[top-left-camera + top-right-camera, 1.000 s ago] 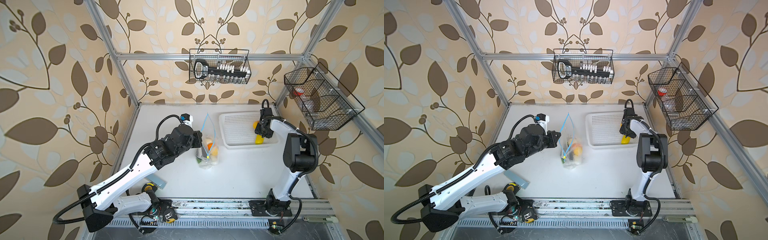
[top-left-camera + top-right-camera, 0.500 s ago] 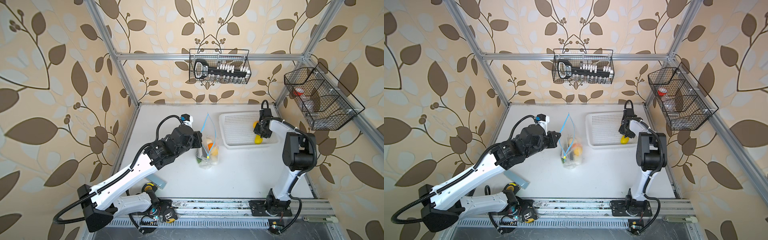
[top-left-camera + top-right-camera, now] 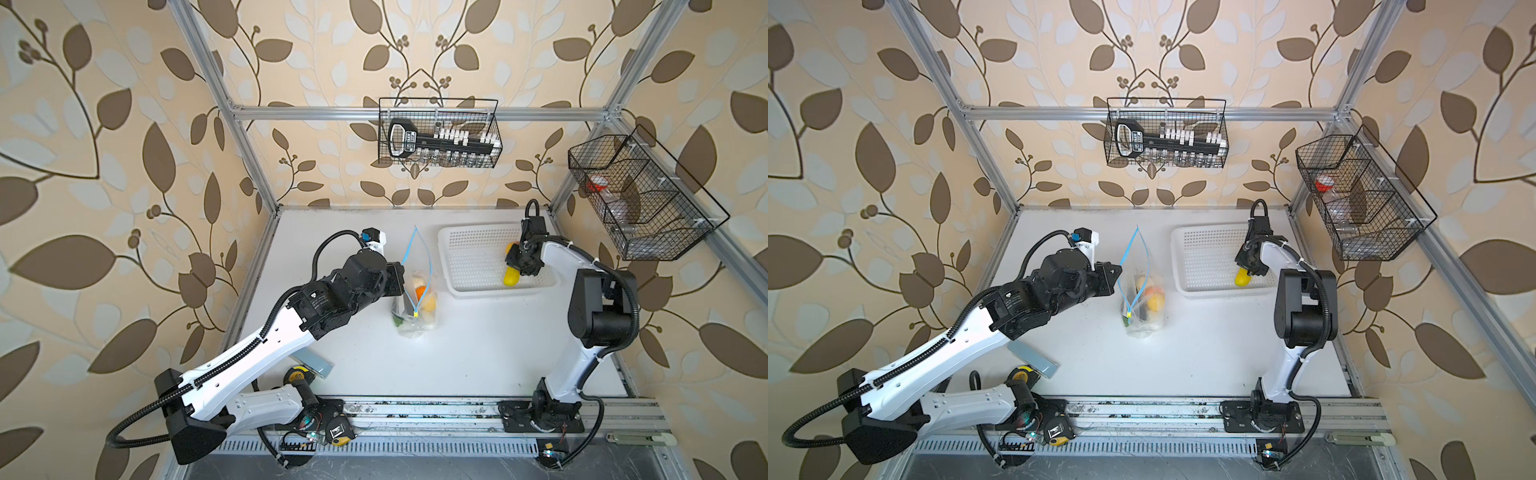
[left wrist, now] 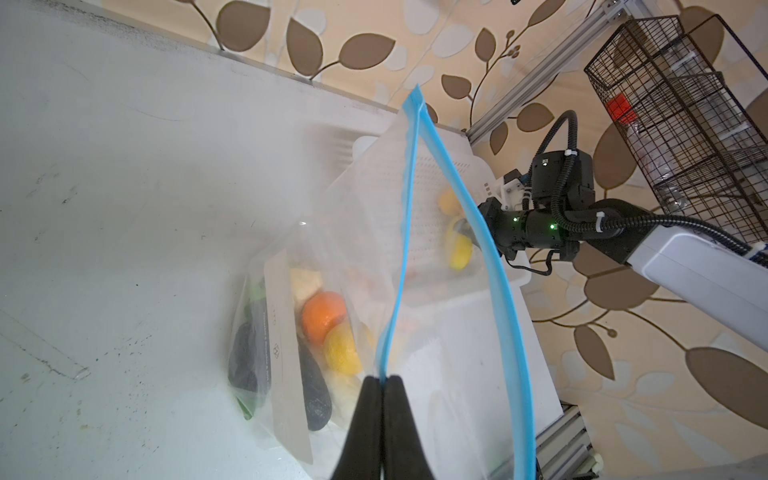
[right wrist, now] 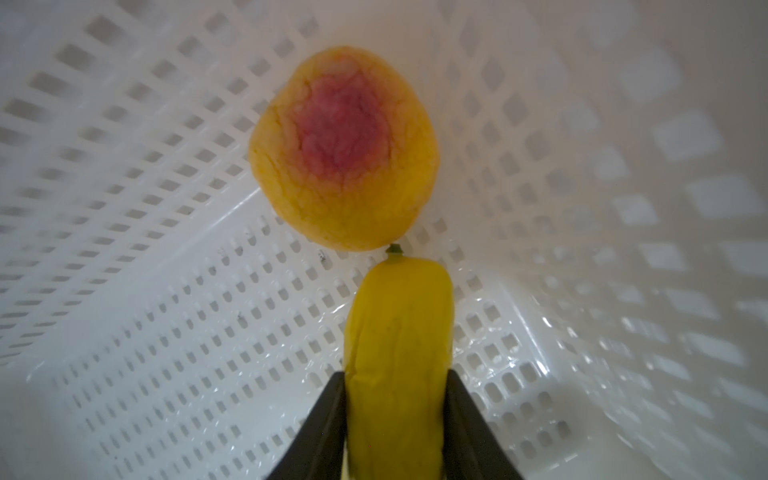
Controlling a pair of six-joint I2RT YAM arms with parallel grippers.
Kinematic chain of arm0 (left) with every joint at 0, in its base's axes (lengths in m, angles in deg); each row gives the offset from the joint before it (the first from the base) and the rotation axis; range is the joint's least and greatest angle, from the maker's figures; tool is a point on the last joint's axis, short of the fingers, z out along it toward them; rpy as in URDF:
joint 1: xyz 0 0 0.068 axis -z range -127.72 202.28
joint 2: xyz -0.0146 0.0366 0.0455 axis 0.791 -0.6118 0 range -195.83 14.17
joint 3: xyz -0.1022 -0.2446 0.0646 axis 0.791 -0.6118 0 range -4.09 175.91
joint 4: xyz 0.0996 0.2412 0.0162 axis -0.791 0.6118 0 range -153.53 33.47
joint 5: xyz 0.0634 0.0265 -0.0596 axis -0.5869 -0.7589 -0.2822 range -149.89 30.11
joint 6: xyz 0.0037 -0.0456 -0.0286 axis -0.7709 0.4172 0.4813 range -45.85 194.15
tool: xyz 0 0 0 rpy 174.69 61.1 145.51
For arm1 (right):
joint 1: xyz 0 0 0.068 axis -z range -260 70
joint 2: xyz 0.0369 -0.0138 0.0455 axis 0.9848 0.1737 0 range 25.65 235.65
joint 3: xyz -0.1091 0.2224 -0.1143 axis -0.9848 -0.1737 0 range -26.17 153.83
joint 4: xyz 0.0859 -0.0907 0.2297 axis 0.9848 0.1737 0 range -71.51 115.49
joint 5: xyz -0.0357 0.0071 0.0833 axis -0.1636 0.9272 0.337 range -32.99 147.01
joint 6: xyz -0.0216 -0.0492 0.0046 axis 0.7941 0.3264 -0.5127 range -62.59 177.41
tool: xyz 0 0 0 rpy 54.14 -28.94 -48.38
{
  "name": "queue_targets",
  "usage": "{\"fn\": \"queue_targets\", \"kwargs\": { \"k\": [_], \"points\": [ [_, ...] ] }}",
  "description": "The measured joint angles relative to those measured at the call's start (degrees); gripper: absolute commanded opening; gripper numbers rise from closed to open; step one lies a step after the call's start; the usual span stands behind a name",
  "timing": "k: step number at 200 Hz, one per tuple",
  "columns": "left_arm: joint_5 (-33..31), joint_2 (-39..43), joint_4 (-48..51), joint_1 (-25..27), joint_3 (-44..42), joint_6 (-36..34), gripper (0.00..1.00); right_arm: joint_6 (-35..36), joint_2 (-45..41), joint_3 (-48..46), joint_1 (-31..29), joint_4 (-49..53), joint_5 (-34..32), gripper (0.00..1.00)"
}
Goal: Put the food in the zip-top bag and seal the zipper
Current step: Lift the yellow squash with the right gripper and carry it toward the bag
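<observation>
The loading is well along but not finished. The left gripper (image 4: 380,380) is pinched fully shut on one lip of the zipper (image 4: 408,208), holding the bag (image 3: 415,326) upright on the table (image 3: 478,357) with its mouth gaping. Beside the bag, the right gripper (image 5: 397,384) is down inside the white basket (image 3: 469,257). Its jaws are partly closed, both pressed against the sides of a long yellow piece (image 5: 399,328), which looks to me like a grip. A peach (image 5: 345,149) lies just beyond, touching that piece's stem tip.

Next, I reckon, the yellow piece has to be lifted clear of the basket wall, carried over and dropped through the open mouth (a narrow slot, so aim matters) without knocking the peach about.

Counting: one bag, one basket, two pieces in the basket. Through the plastic I make out one orange (image 4: 323,316), one lemon (image 4: 343,351), one pale lump (image 4: 306,282), two dark pieces (image 4: 316,395) and a scrap of green. More may be hidden.
</observation>
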Motion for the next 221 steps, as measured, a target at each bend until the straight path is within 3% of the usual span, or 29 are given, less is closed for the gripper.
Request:
{"fn": "queue_targets", "kwargs": {
  "k": [130,221],
  "points": [
    [0.0,-1.4,0.1,0.0,0.1,1.2,0.0,-1.7,-14.1,-2.1,-6.1,-1.2,1.5,0.34],
    [0.0,-2.6,0.9,0.0,2.7,1.7,0.0,-2.8,-33.3,-0.9,-20.0,-0.2,1.2,0.34]
  ]
}}
